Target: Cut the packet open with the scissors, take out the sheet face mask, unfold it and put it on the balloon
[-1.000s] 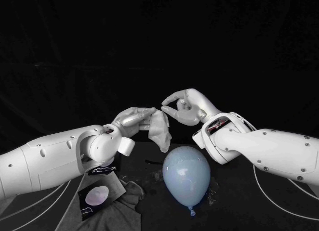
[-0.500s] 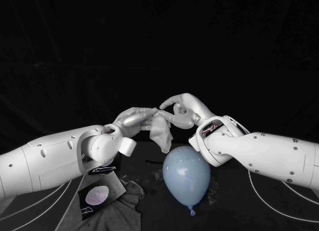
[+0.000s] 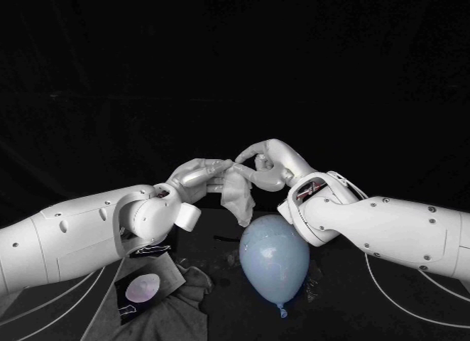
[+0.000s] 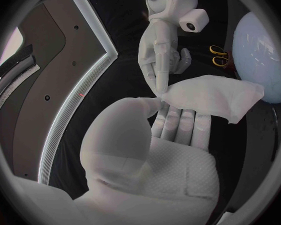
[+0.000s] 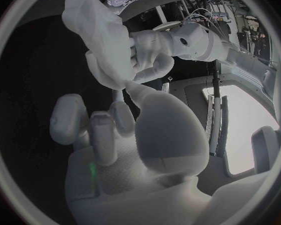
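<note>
At the lower left of the head view, the packet (image 3: 143,290) lies on a grey cloth (image 3: 189,305) on the counter (image 3: 348,302).

Left of centre, the left hand (image 3: 199,174) is clamped on the upper edge of the sheet face mask (image 3: 238,197). The mask hangs folded in the air, just above the upper end of the balloon (image 3: 274,256).

**Change over the last second:** the right hand (image 3: 264,162), right of centre, has moved only slightly, from close beside the mask to the mask's top edge. In the left wrist view, one of its fingertips (image 4: 160,91) now touches the mask's corner. Whether thumb and finger have closed on a layer cannot be told from these views. The mask and the balloon have kept their places.

**Consequence:** a second grip is being set up for the unfolding step. Unfolding the mask and placing it on the balloon remain to be done.
</note>
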Tool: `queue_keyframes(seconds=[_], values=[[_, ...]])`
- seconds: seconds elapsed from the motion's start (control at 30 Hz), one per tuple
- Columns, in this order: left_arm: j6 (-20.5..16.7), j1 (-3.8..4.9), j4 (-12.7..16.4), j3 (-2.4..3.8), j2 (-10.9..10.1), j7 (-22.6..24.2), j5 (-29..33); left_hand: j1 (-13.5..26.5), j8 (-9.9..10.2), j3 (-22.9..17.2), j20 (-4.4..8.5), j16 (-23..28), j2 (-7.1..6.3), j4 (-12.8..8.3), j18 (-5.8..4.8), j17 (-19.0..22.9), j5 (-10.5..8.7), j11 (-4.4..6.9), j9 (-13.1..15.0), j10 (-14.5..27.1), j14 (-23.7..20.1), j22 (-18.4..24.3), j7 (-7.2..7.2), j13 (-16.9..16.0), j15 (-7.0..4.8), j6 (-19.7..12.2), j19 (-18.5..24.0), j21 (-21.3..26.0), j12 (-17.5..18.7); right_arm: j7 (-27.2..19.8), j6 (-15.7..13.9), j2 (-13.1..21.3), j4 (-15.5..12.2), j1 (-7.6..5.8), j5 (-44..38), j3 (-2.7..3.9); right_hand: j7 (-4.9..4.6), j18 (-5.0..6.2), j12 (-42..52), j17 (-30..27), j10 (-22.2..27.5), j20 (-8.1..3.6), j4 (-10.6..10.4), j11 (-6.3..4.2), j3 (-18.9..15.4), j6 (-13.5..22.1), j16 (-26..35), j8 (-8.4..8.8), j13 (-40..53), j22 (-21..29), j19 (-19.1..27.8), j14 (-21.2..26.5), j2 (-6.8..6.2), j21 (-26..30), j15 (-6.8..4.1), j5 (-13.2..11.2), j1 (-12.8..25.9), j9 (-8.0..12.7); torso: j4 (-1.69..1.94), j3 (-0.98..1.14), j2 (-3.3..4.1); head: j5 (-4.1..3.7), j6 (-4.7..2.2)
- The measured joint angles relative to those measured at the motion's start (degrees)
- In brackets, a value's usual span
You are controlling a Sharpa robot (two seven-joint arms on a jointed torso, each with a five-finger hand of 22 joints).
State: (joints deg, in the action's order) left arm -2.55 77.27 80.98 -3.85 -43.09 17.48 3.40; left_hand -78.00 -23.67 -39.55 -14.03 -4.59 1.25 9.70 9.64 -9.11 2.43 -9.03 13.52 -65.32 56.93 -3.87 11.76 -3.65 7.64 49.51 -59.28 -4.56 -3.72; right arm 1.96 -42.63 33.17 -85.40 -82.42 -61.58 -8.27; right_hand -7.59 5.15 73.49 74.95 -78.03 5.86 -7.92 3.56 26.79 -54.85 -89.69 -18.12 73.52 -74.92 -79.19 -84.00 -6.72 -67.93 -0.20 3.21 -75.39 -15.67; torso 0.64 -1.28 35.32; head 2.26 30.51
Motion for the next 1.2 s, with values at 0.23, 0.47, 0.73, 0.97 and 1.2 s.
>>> queue_keyframes(seconds=[0.23,0.47,0.73,0.97,1.2], values=[[0.0,-0.07,0.0,-0.07,0.0,-0.2,-0.1,0.0,0.3,0.0,0.00,0.0,0.00,0.0,-0.01,0.0,0.00,0.00,0.0,0.0,0.0,0.0,-0.09,0.0,0.00,-0.1,0.0,0.0,0.0,0.3,0.0,-0.1,-0.1,0.04,-0.8,0.05,0.71,-0.34,0.8,0.0,-0.9,-0.60,1.9,-0.89,1.9,-1.1,0.0,-1.18,0.8,0.0,-1.0,0.0,1.20,-1.3,-0.45,-0.3,-1.7,-0.4,0.01,0.00,0.00,-0.02,0.03],[-0.1,-0.14,0.0,-0.12,0.0,-0.5,-0.2,0.0,0.1,-0.1,0.00,0.0,0.00,-0.1,-0.01,0.0,0.00,0.00,0.0,0.0,0.0,0.0,-0.09,0.0,0.01,-0.1,0.0,0.0,0.0,0.3,0.0,-0.1,-0.2,0.05,-1.8,0.10,1.41,-0.37,2.2,-0.1,-2.1,-1.25,4.3,-1.87,3.2,-2.4,0.0,-3.37,1.6,0.0,-1.9,0.1,2.14,-3.1,-1.17,-0.4,-3.3,-1.5,0.00,0.00,0.00,-0.05,0.07],[-0.1,-0.15,0.0,-0.13,-0.1,-0.7,-0.4,0.0,0.1,-0.1,-0.01,0.0,0.00,-0.1,-0.02,0.0,0.00,0.00,0.0,0.0,0.1,0.0,-0.10,0.0,0.08,-0.1,0.0,0.0,0.0,0.2,-0.3,-0.1,-0.4,0.12,-2.5,0.11,2.03,-1.24,4.4,0.0,-4.4,-1.84,6.3,-2.52,4.9,-3.1,0.1,-6.00,1.5,0.0,-3.1,0.1,2.28,-5.4,-1.77,-0.6,-3.4,-2.3,0.01,0.00,0.00,0.03,0.25],[-0.2,-0.15,0.1,-0.13,-0.1,-0.7,-0.5,0.5,0.1,-0.3,-0.21,0.0,-0.01,-0.3,0.24,0.0,0.00,-0.01,0.0,0.0,-0.1,0.0,-0.18,0.0,0.27,-0.2,0.2,0.0,0.0,0.2,-0.6,0.1,-0.6,0.20,-2.8,0.10,2.37,-1.27,5.2,0.0,-5.2,-2.07,6.6,-2.74,6.0,-3.4,-0.1,-6.51,1.4,0.0,-3.5,-0.1,2.97,-6.1,-1.97,-0.8,-2.7,-2.3,0.01,0.00,0.00,0.07,0.32],[-0.4,-0.13,0.1,-0.10,-0.1,-0.6,-0.6,0.5,0.1,-0.5,-0.21,0.0,-0.01,-0.5,0.32,0.1,0.00,-0.01,0.0,0.0,-0.1,0.0,-0.10,0.0,0.27,-0.3,0.2,0.0,0.0,0.2,-1.1,0.5,-0.9,0.33,-3.0,0.08,2.39,-1.28,5.5,0.0,-5.4,-2.25,6.9,-2.94,6.7,-3.4,-0.1,-6.73,1.4,0.0,-3.7,0.1,3.18,-6.6,-2.18,-0.5,-2.5,-2.3,0.01,0.00,0.01,0.15,0.41]])
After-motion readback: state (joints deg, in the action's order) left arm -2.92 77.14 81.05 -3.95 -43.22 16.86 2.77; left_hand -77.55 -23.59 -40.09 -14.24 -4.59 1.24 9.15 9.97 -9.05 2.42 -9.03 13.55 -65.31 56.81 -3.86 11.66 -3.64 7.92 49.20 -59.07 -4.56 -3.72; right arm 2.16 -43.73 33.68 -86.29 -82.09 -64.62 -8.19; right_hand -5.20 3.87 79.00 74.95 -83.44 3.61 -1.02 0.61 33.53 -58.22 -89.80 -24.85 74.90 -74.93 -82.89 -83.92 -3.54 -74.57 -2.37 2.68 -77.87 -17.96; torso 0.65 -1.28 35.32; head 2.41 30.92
